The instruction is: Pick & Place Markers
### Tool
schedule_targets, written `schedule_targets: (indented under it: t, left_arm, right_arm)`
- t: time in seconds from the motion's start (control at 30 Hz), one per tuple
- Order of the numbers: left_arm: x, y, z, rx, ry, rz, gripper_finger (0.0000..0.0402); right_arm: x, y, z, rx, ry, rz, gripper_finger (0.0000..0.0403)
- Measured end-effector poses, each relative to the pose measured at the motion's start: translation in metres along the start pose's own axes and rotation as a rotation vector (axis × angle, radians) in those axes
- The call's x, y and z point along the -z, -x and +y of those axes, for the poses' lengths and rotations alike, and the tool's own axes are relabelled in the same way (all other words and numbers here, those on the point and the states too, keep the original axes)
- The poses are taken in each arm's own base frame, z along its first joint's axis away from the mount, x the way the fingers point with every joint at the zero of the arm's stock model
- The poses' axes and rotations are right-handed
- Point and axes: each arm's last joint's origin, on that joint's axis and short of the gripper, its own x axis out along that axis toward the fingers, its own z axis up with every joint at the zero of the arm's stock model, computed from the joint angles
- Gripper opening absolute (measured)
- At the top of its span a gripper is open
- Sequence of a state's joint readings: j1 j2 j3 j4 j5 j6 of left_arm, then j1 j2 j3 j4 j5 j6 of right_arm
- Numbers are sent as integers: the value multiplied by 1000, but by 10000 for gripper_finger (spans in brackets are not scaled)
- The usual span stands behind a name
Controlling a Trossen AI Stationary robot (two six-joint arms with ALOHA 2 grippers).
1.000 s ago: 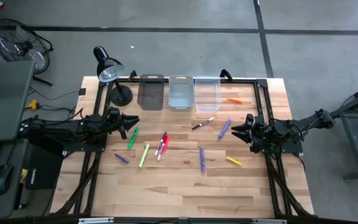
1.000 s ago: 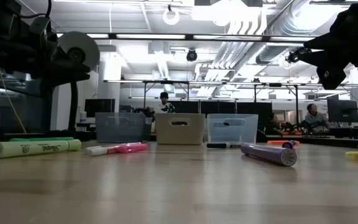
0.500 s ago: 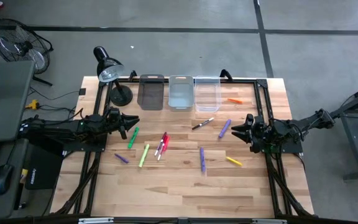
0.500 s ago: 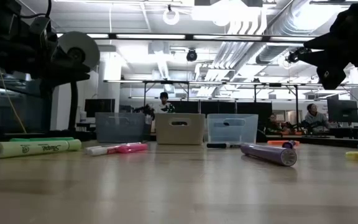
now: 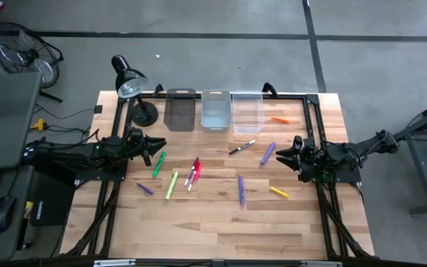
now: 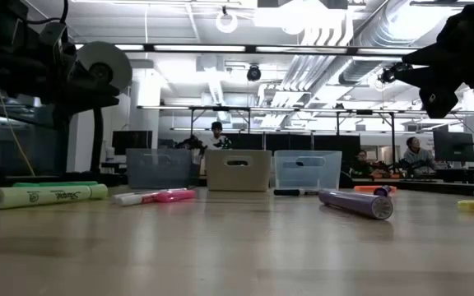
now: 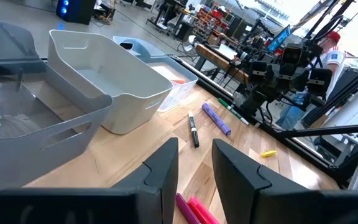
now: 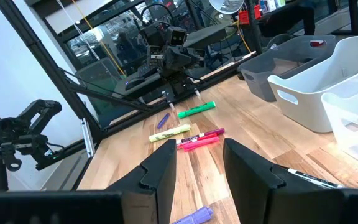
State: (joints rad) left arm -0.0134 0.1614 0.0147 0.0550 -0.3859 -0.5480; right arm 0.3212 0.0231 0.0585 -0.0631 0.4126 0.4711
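Wooden desk (image 5: pixel 221 226) first, from its near edge. The closest of the markers are a purple marker (image 5: pixel 241 189), a yellow marker (image 5: pixel 278 192), a lime marker (image 5: pixel 171 185) and a short purple marker (image 5: pixel 145 188). All four lie flat and apart from one another.

Just beyond them the red and pink markers (image 5: pixel 193 172) lie bunched together, with a green marker (image 5: pixel 158 163) to their left. Level with these, my two arms reach in from the desk's sides. The left end effector (image 5: pixel 159 147) hovers near the green marker's far end, its fingers apart with nothing between them. The right end effector (image 5: pixel 280 156) hangs just beside a second purple marker (image 5: pixel 267 153), fingers likewise apart and empty.

Further back lies a black-and-white marker (image 5: pixel 242 147), then an orange marker (image 5: pixel 279 119) beside the clear bin (image 5: pixel 247 111). The grey bin (image 5: pixel 216 110) and dark bin (image 5: pixel 181 110) stand next to it in a row along the far edge, with a lamp (image 5: pixel 130 81) at the corner. Whether any bin holds a marker I cannot tell.

Over the last second nothing has changed: both arms hold still and every marker lies where it was. I judge the sorting is waiting on a grasp, with every marker I can see on the desk still to be moved. The green one looks like the left arm's easiest pick.
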Motion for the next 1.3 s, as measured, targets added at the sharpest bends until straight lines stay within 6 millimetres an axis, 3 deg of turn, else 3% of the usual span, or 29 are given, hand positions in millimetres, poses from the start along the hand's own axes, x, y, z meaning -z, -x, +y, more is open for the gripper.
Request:
schedule_targets:
  t: [0.7, 1.1, 1.3]
  left_arm:
    - [0, 0, 0, 0, 0, 0, 97]
    - [0, 0, 0, 0, 0, 0, 97]
    - [0, 0, 0, 0, 0, 0, 97]
  right_arm:
    - [0, 0, 0, 6, -2, -6, 122]
    - [-8, 0, 2, 0, -112, -87, 122]
    - [-8, 0, 1, 62, -84, -115, 122]
